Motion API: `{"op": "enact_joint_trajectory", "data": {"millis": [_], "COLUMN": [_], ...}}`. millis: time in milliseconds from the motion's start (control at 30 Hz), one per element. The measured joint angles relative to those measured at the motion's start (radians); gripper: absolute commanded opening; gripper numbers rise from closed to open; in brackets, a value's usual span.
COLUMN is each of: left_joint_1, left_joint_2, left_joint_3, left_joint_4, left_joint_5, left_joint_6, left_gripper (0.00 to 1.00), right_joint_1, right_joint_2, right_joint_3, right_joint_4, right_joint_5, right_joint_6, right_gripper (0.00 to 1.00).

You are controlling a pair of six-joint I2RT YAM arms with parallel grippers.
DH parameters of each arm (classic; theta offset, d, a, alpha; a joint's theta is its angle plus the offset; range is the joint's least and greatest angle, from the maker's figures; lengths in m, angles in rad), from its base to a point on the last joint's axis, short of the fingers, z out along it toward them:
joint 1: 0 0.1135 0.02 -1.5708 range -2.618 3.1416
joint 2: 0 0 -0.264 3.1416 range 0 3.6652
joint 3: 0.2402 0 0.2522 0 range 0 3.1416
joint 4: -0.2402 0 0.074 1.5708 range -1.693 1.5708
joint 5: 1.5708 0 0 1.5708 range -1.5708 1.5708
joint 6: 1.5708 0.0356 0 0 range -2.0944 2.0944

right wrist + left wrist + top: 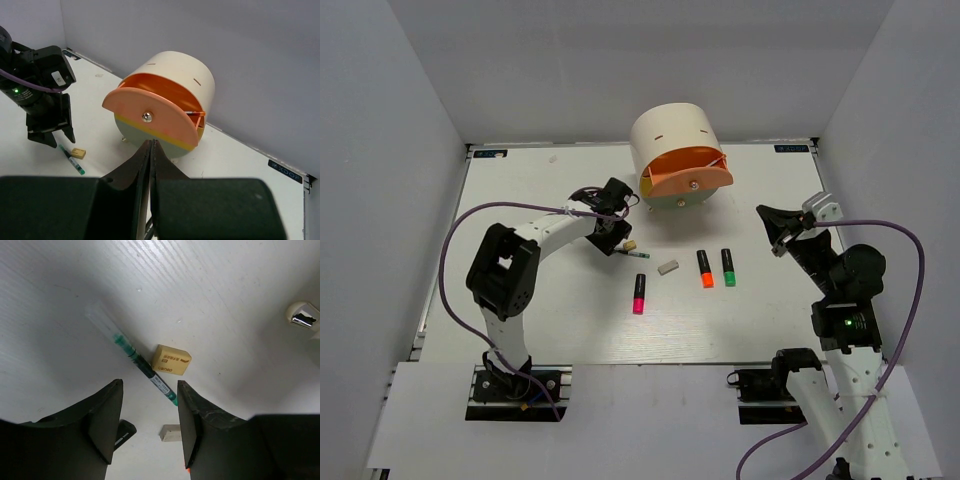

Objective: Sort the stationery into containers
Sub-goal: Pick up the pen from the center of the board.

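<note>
Green pen (145, 367) lies flat on the table (520, 320), left of centre and in front of the organiser (670, 130). The tan eraser (171, 360) sits right against its side. Left gripper (150, 389) hangs over the pen's near end with its jaws apart, one finger on each side and not closed on anything. I read this as the pick-up of the pen, pre-grasp.

Next move: you need to come down onto the barrel and close across it. Watch the tan eraser, because it's close enough to get nudged or caught by the right-hand finger. The pen is thin and flat on the surface, so the fingertips will have to go almost to the table.

The drop point looks ready. The salmon top drawer (150, 107) is pulled out and its opening faces up. The lower drawers appear to be closed.

Right gripper (151, 146) is raised near the right edge, jaws pressed together and empty, aimed at the organiser.

Also unsorted, mid-table:
- grey eraser (668, 267)
- pink highlighter (639, 294)
- orange highlighter (705, 268)
- green highlighter (728, 267)

Early in the sort, by the look of it.
</note>
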Motion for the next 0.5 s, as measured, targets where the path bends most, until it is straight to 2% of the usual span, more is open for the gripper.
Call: {"op": "enact_joint_trajectory", "data": {"millis": [300, 500], "left_joint_1": [0.004, 0.018], "left_joint_2": [-0.002, 0.063], "left_joint_3": [-0.002, 0.015], "left_joint_4": [-0.046, -0.085], "left_joint_5": [-0.022, -0.024], "left_joint_6": [-0.039, -0.051], "left_gripper": [0.56, 0.55], "right_joint_1": [0.0, 0.0], "right_joint_2": [-0.008, -0.022], "right_joint_3": [-0.006, -0.009], "right_joint_4": [0.0, 0.0], "right_joint_5": [0.018, 0.036], "right_joint_6": [0.018, 0.021], "right_gripper": [0.06, 0.06]}}
